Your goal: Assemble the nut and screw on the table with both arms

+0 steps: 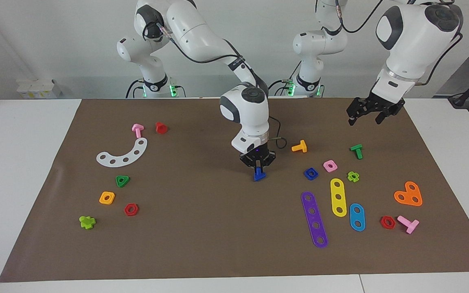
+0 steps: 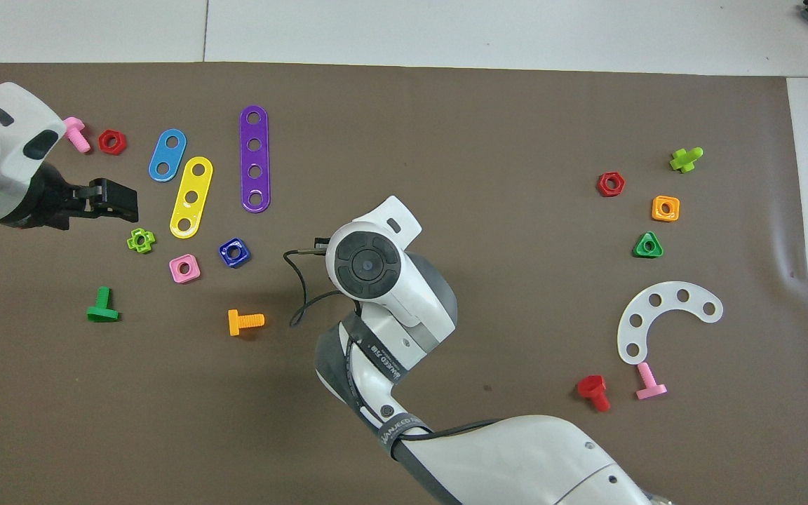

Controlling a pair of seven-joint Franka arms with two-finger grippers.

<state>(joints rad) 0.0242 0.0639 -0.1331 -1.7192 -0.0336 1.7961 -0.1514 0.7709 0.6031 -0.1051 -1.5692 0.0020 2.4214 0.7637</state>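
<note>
The blue square nut lies flat on the brown mat of the table, toward the left arm's end. My right gripper hangs just above the middle of the mat, shut on the blue screw, whose triangular head points down. In the overhead view the right arm's wrist hides the screw. A gap of bare mat separates the screw from the nut. My left gripper hovers open and empty over the mat at the left arm's end, above the lime cross nut.
Around the blue nut lie a pink square nut, an orange screw, a green screw and purple, yellow and blue strips. A white curved plate, green triangular nut and orange nut lie toward the right arm's end.
</note>
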